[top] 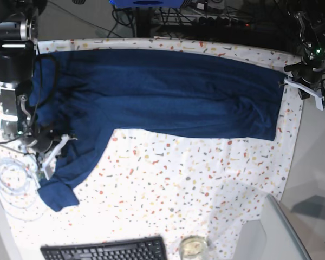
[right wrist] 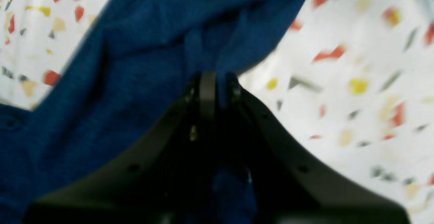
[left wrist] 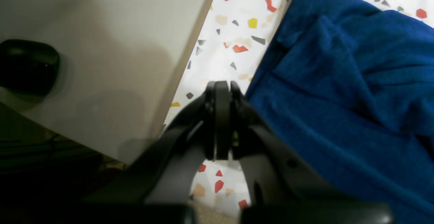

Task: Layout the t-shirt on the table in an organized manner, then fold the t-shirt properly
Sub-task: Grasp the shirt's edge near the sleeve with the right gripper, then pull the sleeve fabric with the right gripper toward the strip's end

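The dark navy t-shirt (top: 162,92) lies stretched across the far half of the speckled table (top: 195,184), with one part trailing down at the left (top: 70,168). My right gripper (right wrist: 216,78) is shut on a bunched fold of the t-shirt (right wrist: 142,57), and blue cloth shows between its fingers; in the base view this gripper (top: 55,145) sits at the shirt's left side. My left gripper (left wrist: 222,85) is shut with nothing in it, just beside the t-shirt's edge (left wrist: 339,81) over the table (left wrist: 234,30). In the base view the left gripper (top: 302,82) is by the shirt's right end.
A plain grey surface (left wrist: 101,47) with a black object (left wrist: 28,66) on it borders the table beside my left gripper. A black keyboard (top: 103,250) and a small glass dish (top: 193,247) sit at the near edge. A coil of white cable (top: 11,181) lies at the left.
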{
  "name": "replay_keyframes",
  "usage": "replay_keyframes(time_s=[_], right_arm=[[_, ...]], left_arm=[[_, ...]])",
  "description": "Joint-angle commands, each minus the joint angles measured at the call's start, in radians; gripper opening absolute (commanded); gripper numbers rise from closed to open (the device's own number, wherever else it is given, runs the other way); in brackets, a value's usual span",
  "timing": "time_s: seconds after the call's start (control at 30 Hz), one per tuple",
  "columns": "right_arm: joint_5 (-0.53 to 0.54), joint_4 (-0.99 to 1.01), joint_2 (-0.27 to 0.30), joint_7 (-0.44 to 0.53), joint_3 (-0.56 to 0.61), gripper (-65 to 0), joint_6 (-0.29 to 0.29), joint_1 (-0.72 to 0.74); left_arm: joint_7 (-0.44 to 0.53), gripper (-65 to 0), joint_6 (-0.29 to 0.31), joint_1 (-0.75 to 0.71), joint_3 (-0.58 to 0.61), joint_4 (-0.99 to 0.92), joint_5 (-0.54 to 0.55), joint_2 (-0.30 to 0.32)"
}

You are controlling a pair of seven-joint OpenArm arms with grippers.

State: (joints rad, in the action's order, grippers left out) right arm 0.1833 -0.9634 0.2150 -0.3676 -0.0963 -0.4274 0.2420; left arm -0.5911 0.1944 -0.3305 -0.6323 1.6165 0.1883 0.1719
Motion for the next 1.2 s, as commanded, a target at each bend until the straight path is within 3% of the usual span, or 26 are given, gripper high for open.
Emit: replay_keyframes(time_s=[0.0, 0.07, 0.27, 0.33, 0.4, 0.53, 0.63, 0.83, 0.93, 1.1, 1.13, 1.17], right_arm=[[0.014, -0.055, 0.008, 0.003, -0.003, -61.8, -0.004, 0.001], [0.014, -0.122, 0.007, -0.029, -0.003, -64.7, -0.004, -0.026], [0.014, -0.190, -0.018, -0.086, -0.004, -64.2, -0.003, -0.051], [0.014, -0.190, -0.022, -0.087, -0.027, -63.8, 0.026, -0.048], [0.014, -0.190, -0.030, -0.087, -0.038, -60.0, 0.071, -0.045], [0.012, -0.174, -0.030, -0.087, -0.036, -40.2, 0.123, -0.023], [0.011, -0.104, -0.030, -0.087, -0.036, -28.8, 0.123, 0.021], [0.011, 0.108, -0.027, -0.026, -0.035, -28.2, 0.121, 0.101], [0.011, 0.168, -0.029, 0.003, -0.035, -31.8, 0.120, 0.116], [0.011, 0.223, -0.029, 0.026, -0.035, -60.5, 0.117, 0.133], [0.011, 0.222, -0.029, 0.026, -0.035, -65.0, 0.117, 0.133], [0.011, 0.218, -0.029, 0.026, -0.035, -65.0, 0.117, 0.132]], left_arm=[[0.020, -65.0, -0.002, 0.004, -0.005, 0.015, -0.002, 0.016], [0.018, -65.0, -0.002, 0.004, -0.005, 0.009, 0.001, 0.016], [0.018, -65.0, -0.002, 0.008, -0.005, -0.032, 0.001, 0.019], [0.018, -65.0, -0.002, 0.006, -0.011, -0.032, 0.001, 0.019], [0.020, -65.0, -0.002, 0.003, -0.013, -0.029, 0.001, 0.019], [0.020, -65.0, -0.002, -0.002, -0.013, -0.026, 0.003, 0.021], [0.020, -65.0, -0.002, -0.002, -0.013, -0.026, 0.003, 0.021], [0.020, -65.0, -0.002, 0.001, -0.013, -0.026, 0.003, 0.021], [0.020, -65.0, -0.002, 0.004, -0.013, -0.028, 0.003, 0.021], [0.020, -65.0, -0.002, 0.008, -0.013, -0.032, 0.003, 0.021], [0.020, -65.0, -0.002, 0.008, -0.013, -0.032, 0.003, 0.021], [0.020, -65.0, -0.002, 0.009, -0.013, -0.032, 0.003, 0.021]])
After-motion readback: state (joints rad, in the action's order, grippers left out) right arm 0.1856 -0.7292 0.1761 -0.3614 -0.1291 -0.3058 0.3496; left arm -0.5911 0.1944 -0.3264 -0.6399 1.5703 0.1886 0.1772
